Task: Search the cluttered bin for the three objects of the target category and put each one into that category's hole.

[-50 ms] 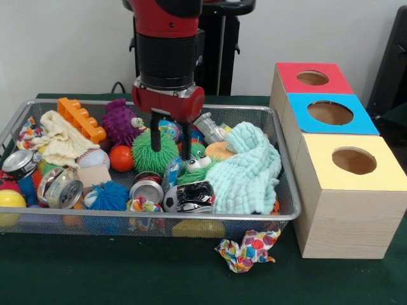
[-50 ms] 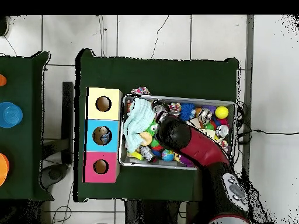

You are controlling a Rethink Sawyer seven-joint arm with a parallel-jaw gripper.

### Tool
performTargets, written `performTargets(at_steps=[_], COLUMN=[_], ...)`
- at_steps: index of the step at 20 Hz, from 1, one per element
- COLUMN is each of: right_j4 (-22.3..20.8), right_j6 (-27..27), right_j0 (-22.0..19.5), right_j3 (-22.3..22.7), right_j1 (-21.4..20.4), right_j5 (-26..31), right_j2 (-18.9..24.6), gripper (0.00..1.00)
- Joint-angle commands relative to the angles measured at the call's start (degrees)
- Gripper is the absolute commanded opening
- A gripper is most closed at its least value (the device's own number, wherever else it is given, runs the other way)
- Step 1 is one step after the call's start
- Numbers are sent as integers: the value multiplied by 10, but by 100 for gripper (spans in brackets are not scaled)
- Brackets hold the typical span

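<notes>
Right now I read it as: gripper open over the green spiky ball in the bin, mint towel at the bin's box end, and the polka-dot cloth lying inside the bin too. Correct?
One thing is off. The polka-dot cloth is not inside the bin; it lies on the green table outside the rim, beside the yellow box, as the front view shows. The open gripper over the green spiky ball and the mint towel stand as you said.

Bright, even room light; soft, faint shadows
</notes>
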Motion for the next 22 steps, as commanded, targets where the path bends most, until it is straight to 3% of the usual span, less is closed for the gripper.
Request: performTargets(at_steps=[1, 4, 12, 22], right_j4=[41, 48, 57, 59], right_j6=[194, 189, 194, 170], right_j0=[88, 94, 100, 75], right_j3=[-3, -20, -21, -42], right_j1=[8, 26, 53, 88], right_j5=[113, 128, 98, 93], right_j2=[-59, -80, -90, -92], gripper=[100, 100, 100, 100])
